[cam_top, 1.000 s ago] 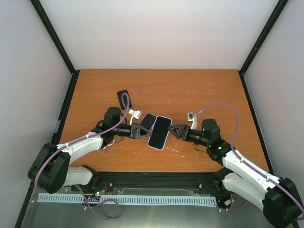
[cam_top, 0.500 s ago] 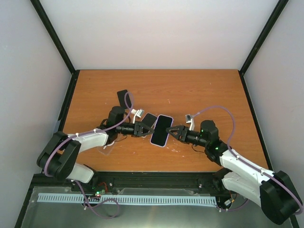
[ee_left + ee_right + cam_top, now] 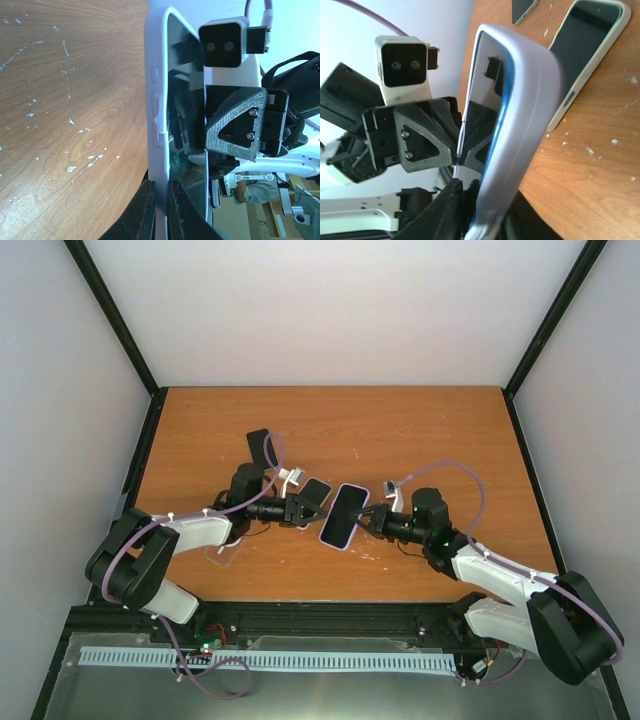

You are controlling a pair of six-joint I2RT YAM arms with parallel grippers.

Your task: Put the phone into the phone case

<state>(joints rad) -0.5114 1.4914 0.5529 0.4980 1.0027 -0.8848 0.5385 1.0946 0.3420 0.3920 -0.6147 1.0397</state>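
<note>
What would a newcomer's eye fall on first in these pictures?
Both arms meet over the middle of the table, where the left gripper pinches one lilac-cased phone and the right gripper is closing on its opposite side. Just behind it, a second phone in a pale case lies flat.

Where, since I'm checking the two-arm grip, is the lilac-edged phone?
In the top view the phone is central, pinched by the left gripper on its left, with the right gripper closing on its right.
</note>
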